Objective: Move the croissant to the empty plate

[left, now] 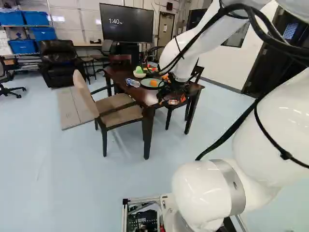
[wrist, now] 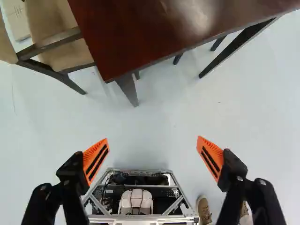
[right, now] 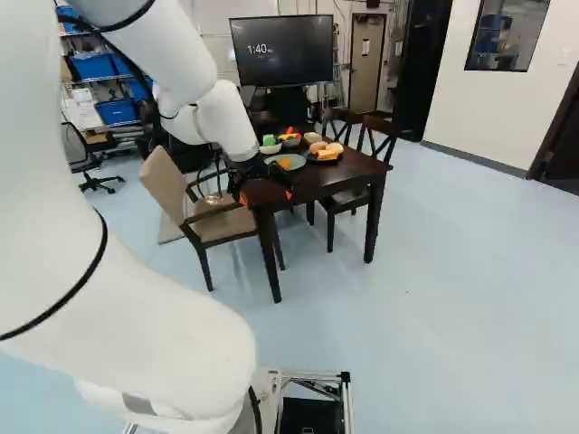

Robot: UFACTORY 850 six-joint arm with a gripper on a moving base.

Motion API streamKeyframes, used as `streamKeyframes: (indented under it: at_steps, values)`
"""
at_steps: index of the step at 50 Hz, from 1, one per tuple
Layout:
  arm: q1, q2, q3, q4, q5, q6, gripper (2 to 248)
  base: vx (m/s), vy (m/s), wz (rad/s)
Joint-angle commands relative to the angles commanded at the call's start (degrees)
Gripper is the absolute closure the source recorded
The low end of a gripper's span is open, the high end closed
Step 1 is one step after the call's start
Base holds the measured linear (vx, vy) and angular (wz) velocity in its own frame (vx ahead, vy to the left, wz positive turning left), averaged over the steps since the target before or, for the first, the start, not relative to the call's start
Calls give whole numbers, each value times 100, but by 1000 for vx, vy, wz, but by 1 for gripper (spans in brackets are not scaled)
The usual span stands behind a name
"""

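Tan chair point(right: 166, 185) beside table point(right: 348, 170) (pincer point(right: 266, 194) spread wide)

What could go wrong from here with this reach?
The open gripper is off the near edge of the table, so a low approach might clip that edge. The tan and yellow food pieces sit close together, so it may nudge or grab the wrong one. The teal plate seems to hold something orange, which could obstruct placing.
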Motion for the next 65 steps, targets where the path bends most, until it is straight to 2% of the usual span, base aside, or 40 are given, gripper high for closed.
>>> streamKeyframes:
  at_steps: [37, 65]
  values:
    - [0, 0, 0, 0, 0, 0, 3, -115, -3, 8]
    - [0, 2, 9, 2, 19, 0, 3, -5, 0, 0]
